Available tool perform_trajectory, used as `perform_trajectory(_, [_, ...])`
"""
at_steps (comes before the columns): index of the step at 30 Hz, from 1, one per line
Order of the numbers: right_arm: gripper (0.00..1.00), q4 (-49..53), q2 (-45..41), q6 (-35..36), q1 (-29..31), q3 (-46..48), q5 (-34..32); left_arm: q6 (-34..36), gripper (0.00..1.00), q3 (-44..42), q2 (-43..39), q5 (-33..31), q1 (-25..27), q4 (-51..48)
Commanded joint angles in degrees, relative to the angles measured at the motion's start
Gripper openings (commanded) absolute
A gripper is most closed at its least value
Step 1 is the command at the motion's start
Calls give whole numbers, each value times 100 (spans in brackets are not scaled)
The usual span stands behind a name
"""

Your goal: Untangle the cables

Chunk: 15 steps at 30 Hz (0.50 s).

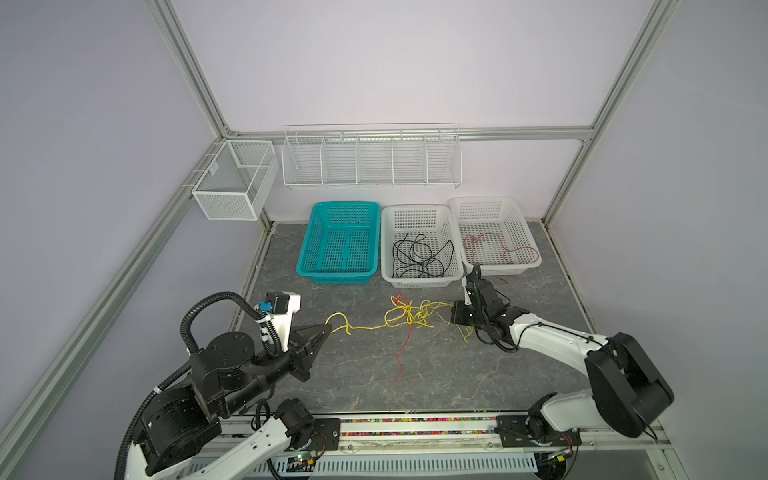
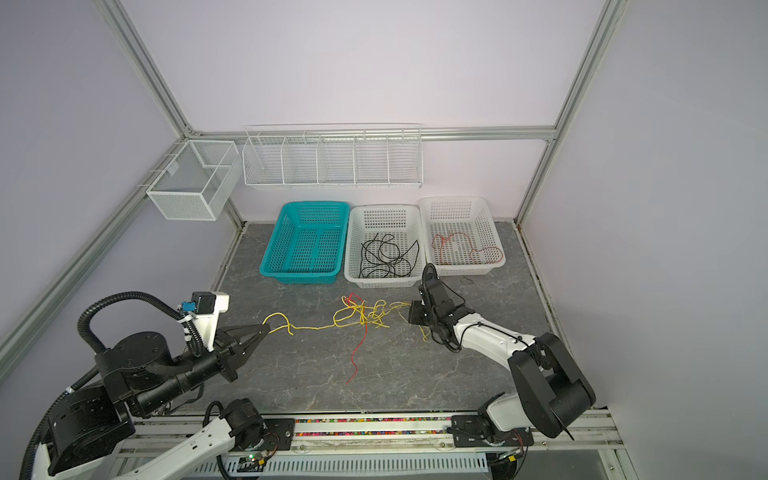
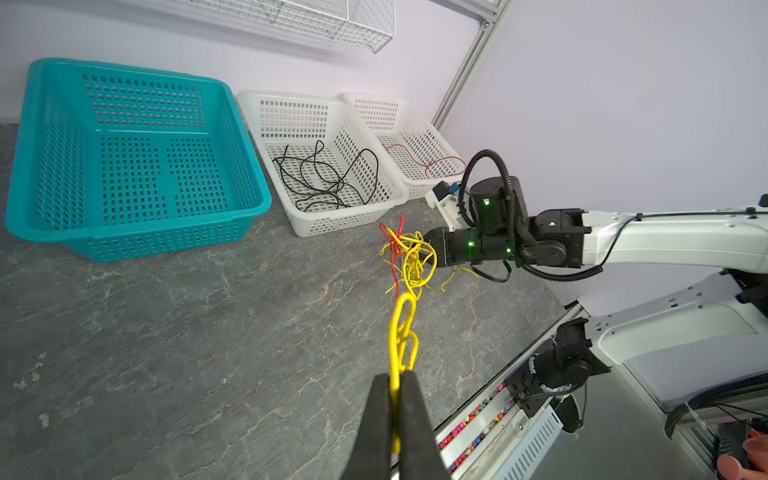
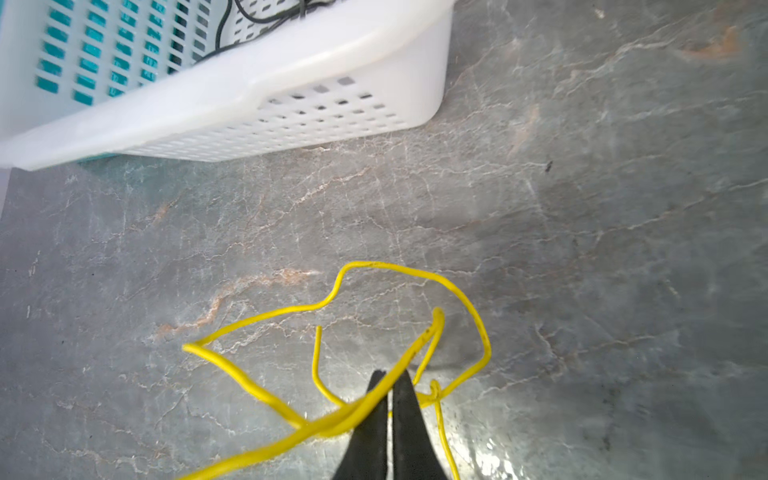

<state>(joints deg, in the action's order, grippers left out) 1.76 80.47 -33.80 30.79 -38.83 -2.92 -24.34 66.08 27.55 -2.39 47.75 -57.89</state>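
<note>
1. The left claw (image 3: 397, 380) is pinched tight on the yellow cable (image 3: 415, 257). In the left wrist view, a small loop of the cable stands just past the claw's tips.
2. From that claw the yellow cable runs over the table (image 1: 457, 374) to a knotted heap near the middle, which lies between the two claws in both top views.
3. The right claw (image 4: 388, 376) is closed on another strand of the yellow cable at the heap's right edge. Loose loops lie on the table just beyond its tips.
4. A red cable (image 1: 400, 361) is caught in the heap and trails toward the near edge of the table, touching neither claw.
5. The black cables (image 1: 415, 257) lie in the middle white basket (image 1: 415, 208).
6. A second red cable (image 1: 519, 249) lies in the right white basket (image 1: 484, 199), behind the right arm.
7. A teal basket (image 1: 338, 205) stands left of the two white ones.
</note>
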Motion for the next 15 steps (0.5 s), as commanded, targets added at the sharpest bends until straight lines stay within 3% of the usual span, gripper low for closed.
perform_trajectory(1, [7,237,-293,312,-178,244,-239,-205,0,-190,-154,-244,15,271])
perform_trajectory(3, [12,171,-483,440,-179,297,-157,-203,0,-277,-102,-393,13,220])
perform_trajectory(12, [60,133,-1284,629,-179,545,-69,-325,0,-443,311,-1018,15,-71])
perform_trajectory(15, [70,90,-1541,629,-184,638,-38,-357,0,-502,418,-1149,13,-155])
